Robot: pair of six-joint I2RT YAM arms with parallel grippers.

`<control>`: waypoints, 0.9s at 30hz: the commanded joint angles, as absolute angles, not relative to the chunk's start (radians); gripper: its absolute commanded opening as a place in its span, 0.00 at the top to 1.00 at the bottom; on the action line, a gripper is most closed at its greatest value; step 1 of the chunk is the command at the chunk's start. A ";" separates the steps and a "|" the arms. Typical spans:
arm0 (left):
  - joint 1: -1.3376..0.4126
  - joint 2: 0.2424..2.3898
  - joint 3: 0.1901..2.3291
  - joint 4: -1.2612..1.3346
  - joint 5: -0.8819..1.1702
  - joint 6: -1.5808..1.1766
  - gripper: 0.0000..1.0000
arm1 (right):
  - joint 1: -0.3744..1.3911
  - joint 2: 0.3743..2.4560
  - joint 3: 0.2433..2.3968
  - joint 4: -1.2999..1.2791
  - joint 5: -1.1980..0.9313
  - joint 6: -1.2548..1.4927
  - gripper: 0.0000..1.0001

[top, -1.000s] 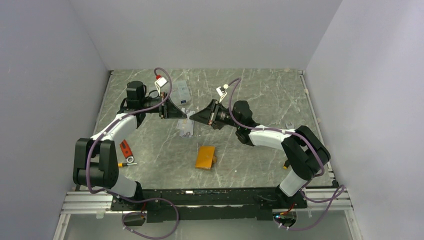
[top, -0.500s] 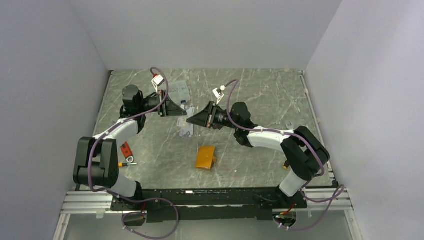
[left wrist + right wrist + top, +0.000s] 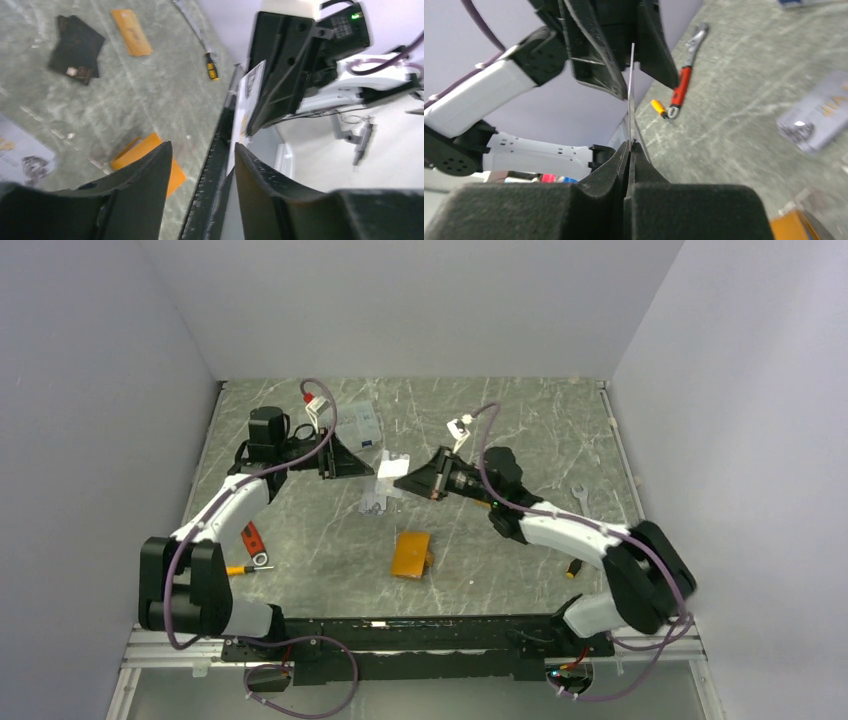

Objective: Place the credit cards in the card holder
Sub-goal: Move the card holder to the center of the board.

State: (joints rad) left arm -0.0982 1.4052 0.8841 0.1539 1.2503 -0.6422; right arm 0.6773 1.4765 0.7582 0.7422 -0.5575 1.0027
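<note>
White credit card (image 3: 392,468) is mid-air over the table centre. Right wrist view shows it edge-on, pinched tight in the right gripper (image 3: 630,144). Left gripper (image 3: 202,147) sits just left of it, jaws apart. Only the left wrist view resolves a black card (image 3: 75,49) and an orange card (image 3: 131,32) flat on the table. Top view shows the card holder (image 3: 411,554) lying nearer.

Pale lilac walls (image 3: 420,300) enclose a grey marbled table (image 3: 530,420).

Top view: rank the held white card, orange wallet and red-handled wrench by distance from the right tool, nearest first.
1. The thin white card, pinched in the shut right tool.
2. The thick orange leather-like wallet, lower centre of the view.
3. The red-handled wrench, far left of the view.
</note>
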 commanded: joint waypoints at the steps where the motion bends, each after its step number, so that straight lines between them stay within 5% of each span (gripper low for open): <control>1: -0.149 1.302 0.928 -0.279 1.048 -0.284 0.40 | 0.656 1.261 0.651 0.416 -0.455 0.859 1.00; 8: -0.467 1.357 0.945 -0.460 0.705 -0.122 0.31 | 0.649 0.923 0.445 0.017 -0.328 0.856 1.00; 12: -0.580 1.419 0.964 -0.448 0.643 -0.131 0.02 | 0.651 0.827 0.338 -0.034 -0.401 0.896 1.00; 27: -0.948 1.613 1.102 -0.533 0.136 0.019 0.00 | 0.667 0.707 0.226 -0.080 -0.482 0.914 1.00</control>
State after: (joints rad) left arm -0.8619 1.5757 1.0470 -0.4847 0.3630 -0.0845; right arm 0.6621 0.7307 0.2485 -0.0982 -0.4774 0.8932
